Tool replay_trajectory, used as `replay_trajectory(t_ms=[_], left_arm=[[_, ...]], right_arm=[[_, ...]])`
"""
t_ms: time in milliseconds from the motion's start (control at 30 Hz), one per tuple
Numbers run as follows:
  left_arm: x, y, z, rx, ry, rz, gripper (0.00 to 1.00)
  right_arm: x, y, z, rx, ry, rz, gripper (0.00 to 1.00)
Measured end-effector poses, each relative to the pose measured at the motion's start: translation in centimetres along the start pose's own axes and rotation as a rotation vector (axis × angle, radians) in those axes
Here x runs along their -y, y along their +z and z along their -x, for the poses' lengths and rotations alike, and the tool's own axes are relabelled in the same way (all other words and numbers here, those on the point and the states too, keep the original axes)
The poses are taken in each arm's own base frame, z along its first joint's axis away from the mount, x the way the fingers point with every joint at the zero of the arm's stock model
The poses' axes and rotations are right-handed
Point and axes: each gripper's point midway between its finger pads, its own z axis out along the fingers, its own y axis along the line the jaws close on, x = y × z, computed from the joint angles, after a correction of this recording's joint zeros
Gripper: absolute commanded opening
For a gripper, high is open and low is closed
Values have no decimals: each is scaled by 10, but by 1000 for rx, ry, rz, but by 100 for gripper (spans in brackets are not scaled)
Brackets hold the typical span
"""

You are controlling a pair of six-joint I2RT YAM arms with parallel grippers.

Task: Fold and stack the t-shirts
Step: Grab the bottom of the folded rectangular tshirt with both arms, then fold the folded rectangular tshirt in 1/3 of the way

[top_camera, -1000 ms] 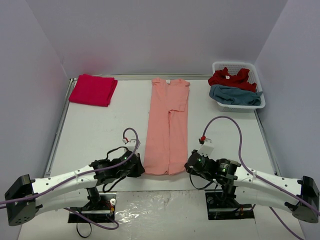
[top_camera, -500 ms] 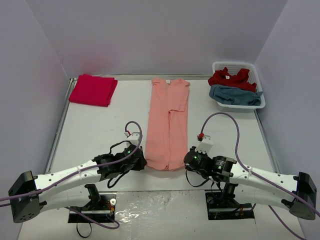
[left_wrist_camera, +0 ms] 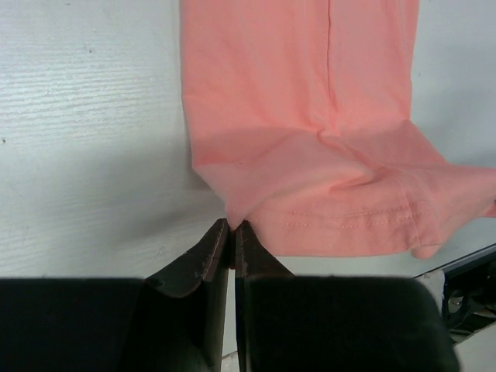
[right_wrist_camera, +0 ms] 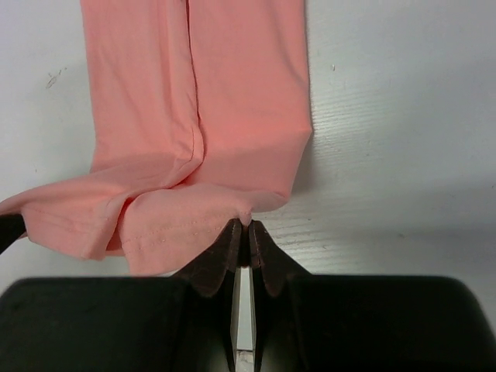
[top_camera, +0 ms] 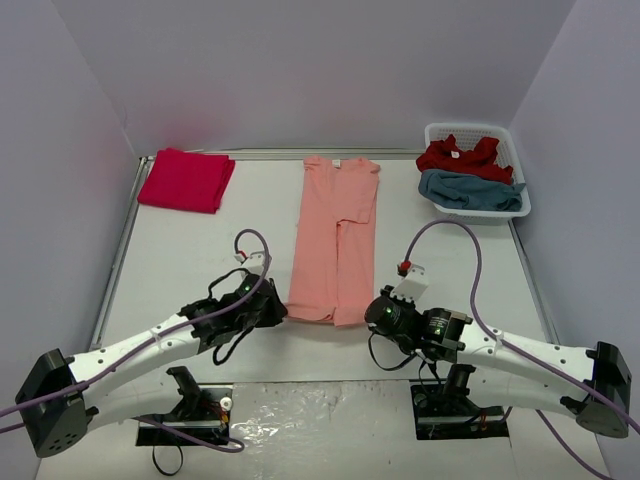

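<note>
The salmon-orange t-shirt (top_camera: 335, 235) lies in a long narrow strip down the middle of the table, sleeves folded in. My left gripper (top_camera: 280, 312) is shut on its near left hem corner (left_wrist_camera: 232, 215). My right gripper (top_camera: 368, 316) is shut on its near right hem corner (right_wrist_camera: 246, 215). Both corners are lifted off the table and the hem (left_wrist_camera: 349, 225) curls up over the strip. A folded crimson t-shirt (top_camera: 186, 180) lies at the far left. A red t-shirt (top_camera: 460, 156) and a teal-blue t-shirt (top_camera: 470, 190) lie crumpled in the basket.
The white slotted basket (top_camera: 515, 208) stands at the far right corner. Grey walls close the table on three sides. Purple cables loop above both wrists. The arm bases sit at the near edge.
Both grippers have moved away from me with the hem corners, from the strip's near end. The shirt's near end has lifted and shortened toward the middle.
</note>
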Motion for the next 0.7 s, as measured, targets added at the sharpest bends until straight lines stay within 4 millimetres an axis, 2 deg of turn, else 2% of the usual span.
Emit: replay_trajectory(t_ms=[333,700], left_arm=[[16,5,15,11,-55,-90,2],[9,13,24,-1,-80,-96,2]], right_arm=[[3,4,19,42,47,-13,0],[-2,15,44,57,95,24,0]])
